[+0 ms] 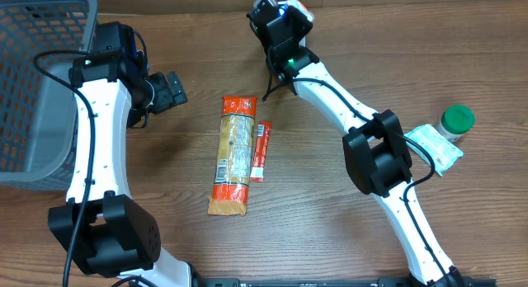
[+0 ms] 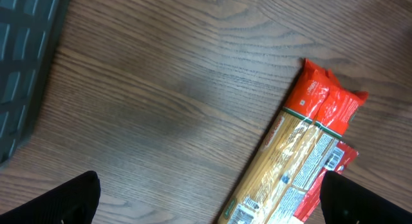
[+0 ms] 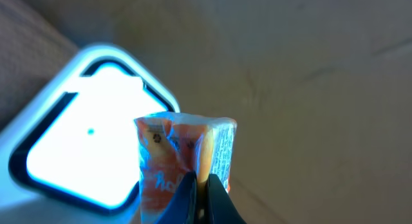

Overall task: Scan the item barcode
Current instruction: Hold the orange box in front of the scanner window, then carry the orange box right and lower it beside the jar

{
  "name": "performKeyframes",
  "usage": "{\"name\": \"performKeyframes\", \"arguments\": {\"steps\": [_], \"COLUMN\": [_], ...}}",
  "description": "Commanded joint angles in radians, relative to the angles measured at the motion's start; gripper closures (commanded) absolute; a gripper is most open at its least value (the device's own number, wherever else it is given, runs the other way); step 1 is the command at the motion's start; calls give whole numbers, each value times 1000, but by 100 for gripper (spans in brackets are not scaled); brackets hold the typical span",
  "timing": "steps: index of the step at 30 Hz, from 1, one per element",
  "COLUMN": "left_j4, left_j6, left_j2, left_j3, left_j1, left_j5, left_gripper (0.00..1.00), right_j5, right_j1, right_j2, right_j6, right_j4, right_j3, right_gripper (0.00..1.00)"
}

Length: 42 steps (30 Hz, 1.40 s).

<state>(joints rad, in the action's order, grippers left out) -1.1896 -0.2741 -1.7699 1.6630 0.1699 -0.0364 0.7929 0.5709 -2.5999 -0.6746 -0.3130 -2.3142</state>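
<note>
Start wide: the grey basket point(image 1: 33, 72) sits at the far left of the table point(image 1: 330, 246), and your left gripper point(image 1: 172, 87) hangs just beside it with its jaws spread wide and nothing in them. Mid-table lies the long pasta pack point(image 1: 233, 155), with a slim red sachet point(image 1: 261, 152) touching its right edge.

At the far edge, your right gripper point(image 3: 198, 192) is closed tight on the bottom edge of a small orange-and-white packet point(image 3: 183, 150), held upright just in front of the scanner point(image 3: 84, 147) and its lit window.

That packet looks light and soft — thin crinkled film, likely to flop or twist above the pinch. Its glossy wrap may slide, so I'd judge a hold on the sealed end best, leaving the printed face bare. I can't find a barcode on the side you see — it may face the window.
</note>
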Motion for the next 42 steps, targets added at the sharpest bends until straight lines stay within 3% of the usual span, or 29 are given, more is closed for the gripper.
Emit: {"name": "performKeyframes", "arguments": {"steps": [1, 4, 7, 13, 21, 29, 35, 42], "left_j4": [-3, -3, -3, -3, -3, -3, -3, -3], "left_j6": [16, 16, 16, 16, 16, 16, 16, 16], "left_j2": [-2, -2, -2, -2, -2, -2, -2, -2], "left_j3": [17, 17, 17, 17, 17, 17, 17, 17], "left_j1": [-6, -6, -6, -6, -6, -6, -6, -6], "left_j5": [3, 3, 3, 3, 3, 3, 3, 3], "left_gripper": [0, 0, 0, 0, 0, 0, 0, 0], "right_j5": [82, 81, 44, -283, -414, -414, -507, -533], "right_j1": [34, 39, 37, 4, -72, -170, -218, -260], "right_j2": [160, 242, 340, 552, 747, 856, 938, 1035], "right_j6": [130, 272, 516, 815, 942, 1112, 1117, 1121], "right_j4": [-95, -248, -447, -849, -1125, -1376, -1381, -1369], "right_j3": [-8, -8, -8, -8, -8, -8, 102, 419], "right_gripper": [96, 96, 96, 96, 96, 96, 96, 96]}}
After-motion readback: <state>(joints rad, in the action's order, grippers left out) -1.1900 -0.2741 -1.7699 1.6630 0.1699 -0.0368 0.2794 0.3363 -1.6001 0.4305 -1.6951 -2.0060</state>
